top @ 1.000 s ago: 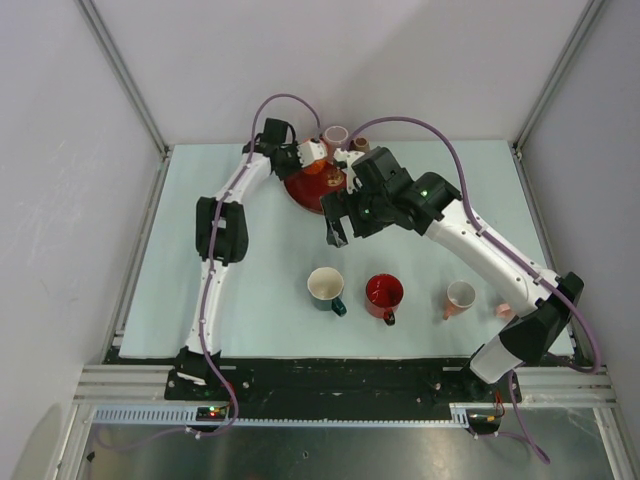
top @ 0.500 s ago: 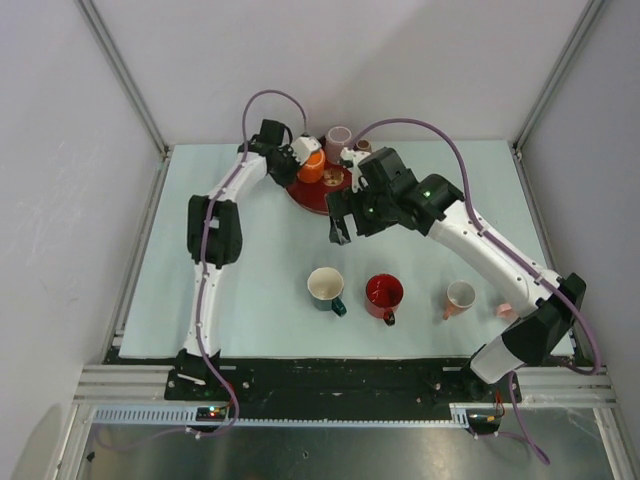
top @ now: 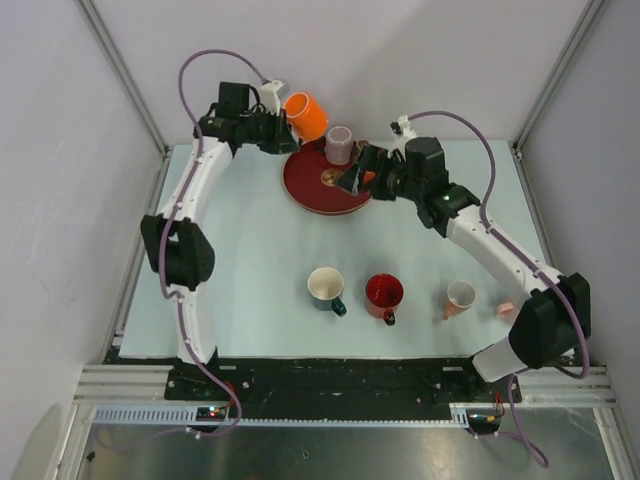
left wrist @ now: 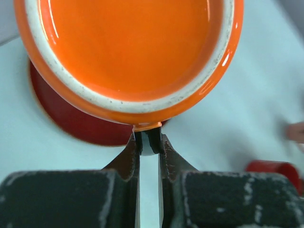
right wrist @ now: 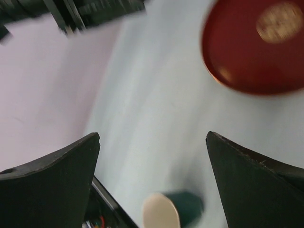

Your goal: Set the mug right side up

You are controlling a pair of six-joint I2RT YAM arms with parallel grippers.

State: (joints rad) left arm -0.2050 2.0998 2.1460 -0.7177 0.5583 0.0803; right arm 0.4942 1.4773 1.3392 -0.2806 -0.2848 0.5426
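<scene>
My left gripper [top: 282, 119] is shut on the handle of the orange mug [top: 306, 115] and holds it tilted in the air above the far left of the red plate [top: 312, 186]. In the left wrist view the fingertips [left wrist: 148, 142] pinch the handle, and the mug's open mouth [left wrist: 128, 42] faces the camera with the plate [left wrist: 76, 121] below it. My right gripper [top: 353, 179] is open and empty, high over the plate's right side. In the right wrist view [right wrist: 152, 156] nothing is between its fingers.
A mauve mug [top: 340, 144] stands at the plate's far edge. A green mug [top: 326, 288], a red mug [top: 384, 294] and a small pink mug [top: 460, 297] stand in a row near the front. The green mug also shows in the right wrist view [right wrist: 172, 210].
My left arm has lifted the orange mug off the red plate, up and to the back left. My right arm has swung back, from the front of the plate to its right side.
</scene>
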